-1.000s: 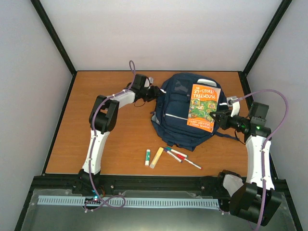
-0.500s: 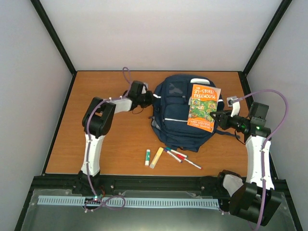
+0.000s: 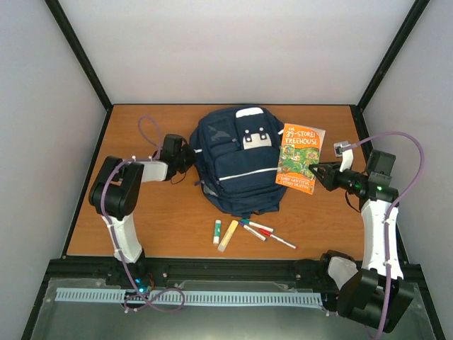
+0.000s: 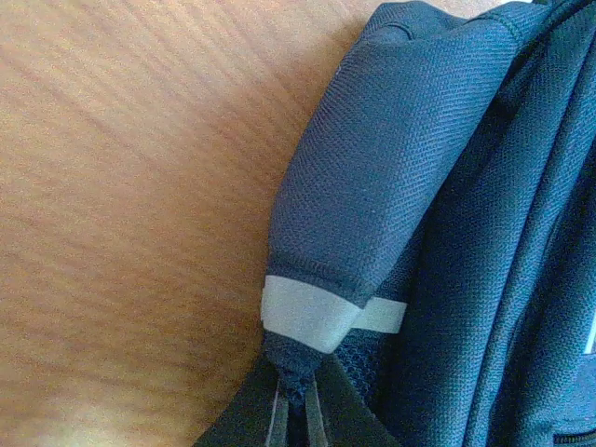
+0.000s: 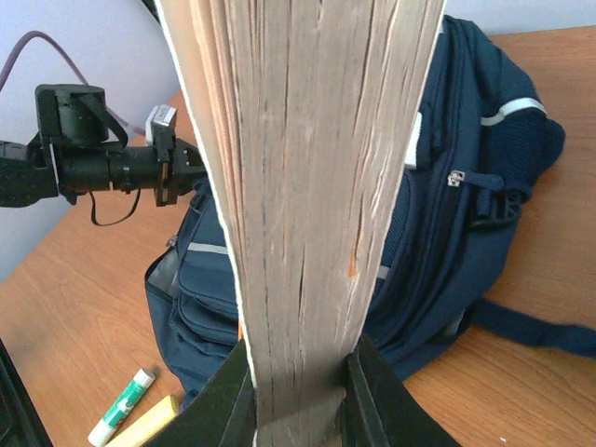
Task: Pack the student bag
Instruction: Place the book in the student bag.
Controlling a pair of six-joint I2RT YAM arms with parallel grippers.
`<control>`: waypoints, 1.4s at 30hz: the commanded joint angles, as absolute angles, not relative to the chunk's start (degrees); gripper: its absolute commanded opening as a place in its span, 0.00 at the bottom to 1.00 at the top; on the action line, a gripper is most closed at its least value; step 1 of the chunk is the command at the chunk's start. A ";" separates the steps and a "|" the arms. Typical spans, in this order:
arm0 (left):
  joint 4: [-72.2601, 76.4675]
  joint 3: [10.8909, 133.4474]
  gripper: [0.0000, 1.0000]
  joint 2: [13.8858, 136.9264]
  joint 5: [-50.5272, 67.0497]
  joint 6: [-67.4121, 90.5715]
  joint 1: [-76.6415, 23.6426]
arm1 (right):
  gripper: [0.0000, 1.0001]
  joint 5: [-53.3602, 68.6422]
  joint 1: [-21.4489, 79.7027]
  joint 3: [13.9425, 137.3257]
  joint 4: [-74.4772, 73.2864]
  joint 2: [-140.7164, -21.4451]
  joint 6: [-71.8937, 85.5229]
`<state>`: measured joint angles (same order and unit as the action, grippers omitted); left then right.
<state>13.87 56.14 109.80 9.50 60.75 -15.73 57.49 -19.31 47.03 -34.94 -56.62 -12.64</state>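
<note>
The student bag [image 3: 230, 166], navy with white stripes and a white buckle patch, lies front-up in the middle of the table. My left gripper [image 3: 192, 158] is shut on the fabric at its left edge. In the left wrist view the jaws [image 4: 300, 414] pinch dark cloth just below a white band [image 4: 312, 312]. An orange book [image 3: 300, 159] hovers to the right of the bag, with my right gripper [image 3: 316, 172] shut on its right edge. The right wrist view shows the book's page edge [image 5: 307, 186] clamped between both fingers [image 5: 222, 400], the bag [image 5: 466, 186] behind it.
In front of the bag lie a glue stick [image 3: 217, 231], a yellow marker [image 3: 229, 233] and several pens [image 3: 262, 229]. Black frame posts and grey walls enclose the table on three sides.
My left gripper shut on the bag and dragged it leftward, out from under the book. The right gripper and the book have stayed where they were.
</note>
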 commanded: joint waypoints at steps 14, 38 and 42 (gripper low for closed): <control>-14.26 57.88 0.72 90.62 -11.06 50.75 -20.83 | 0.03 56.35 -19.69 48.55 -31.92 -55.07 -12.25; -41.59 89.89 0.61 110.35 -11.42 0.16 -59.70 | 0.03 34.16 -22.27 48.72 -29.96 -53.11 -8.00; -42.61 91.97 0.61 113.18 -13.36 0.01 -60.75 | 0.03 34.54 -22.41 48.69 -29.97 -53.17 -8.00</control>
